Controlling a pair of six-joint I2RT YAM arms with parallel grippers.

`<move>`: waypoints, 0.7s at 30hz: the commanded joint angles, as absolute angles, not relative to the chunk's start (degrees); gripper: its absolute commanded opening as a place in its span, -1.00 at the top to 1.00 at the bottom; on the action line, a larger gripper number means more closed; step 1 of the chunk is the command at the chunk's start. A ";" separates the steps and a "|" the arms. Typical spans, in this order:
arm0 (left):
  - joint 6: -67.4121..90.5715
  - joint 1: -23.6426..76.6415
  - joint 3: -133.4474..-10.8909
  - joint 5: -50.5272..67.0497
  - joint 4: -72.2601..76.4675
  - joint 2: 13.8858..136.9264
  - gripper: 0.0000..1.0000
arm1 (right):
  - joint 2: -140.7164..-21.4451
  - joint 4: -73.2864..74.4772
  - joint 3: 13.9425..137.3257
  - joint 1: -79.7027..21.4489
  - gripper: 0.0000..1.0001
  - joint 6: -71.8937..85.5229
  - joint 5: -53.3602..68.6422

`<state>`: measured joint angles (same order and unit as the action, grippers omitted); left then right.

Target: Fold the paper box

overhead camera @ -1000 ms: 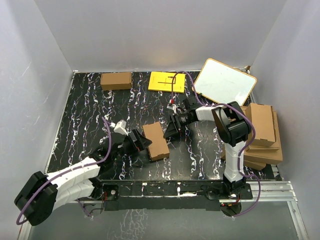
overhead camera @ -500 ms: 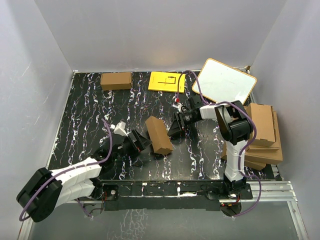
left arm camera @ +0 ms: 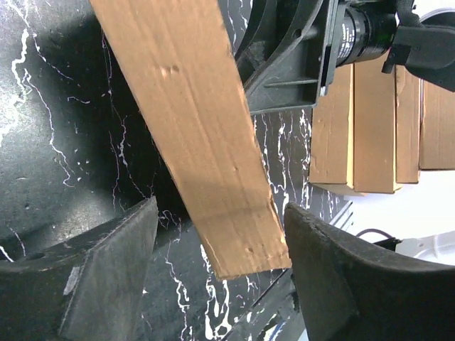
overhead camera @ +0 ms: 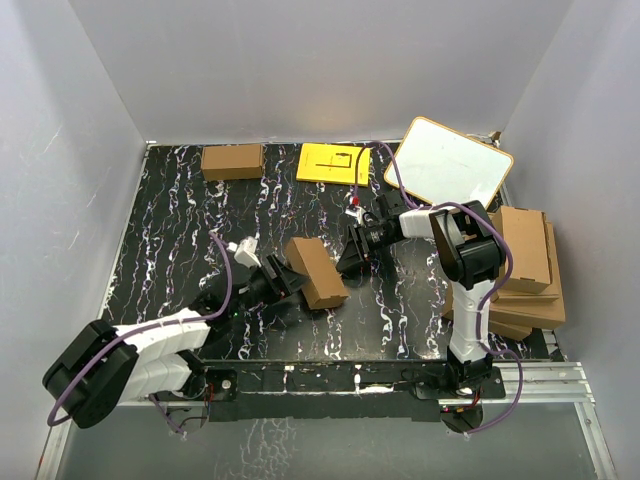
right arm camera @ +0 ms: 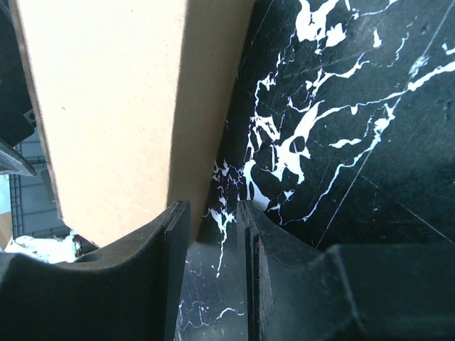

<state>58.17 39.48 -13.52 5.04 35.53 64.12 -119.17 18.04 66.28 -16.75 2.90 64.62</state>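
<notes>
The paper box, plain brown cardboard, stands tilted on the black marbled table between my two grippers. My left gripper reaches it from the left. In the left wrist view its near end lies between the open fingers of the left gripper, close to the right finger and apart from the left one. My right gripper is at the box's right side. In the right wrist view the right gripper has its jaws a narrow gap apart, with only table between them. The box rises just beyond its left finger.
A smaller brown carton and a yellow sheet lie at the table's far edge. A whiteboard leans at the back right. A pile of larger cardboard sheets fills the right side, also seen behind the box as cardboard sheets.
The box has tipped up from lying flat to standing tilted. My left gripper has pushed forward round its near end and its jaws have narrowed. The right gripper shifted slightly right.
</notes>
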 commanded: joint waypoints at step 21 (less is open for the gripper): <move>55.70 38.85 -17.00 -0.90 21.02 56.44 0.25 | -109.51 17.04 67.31 -16.49 0.09 -2.38 68.19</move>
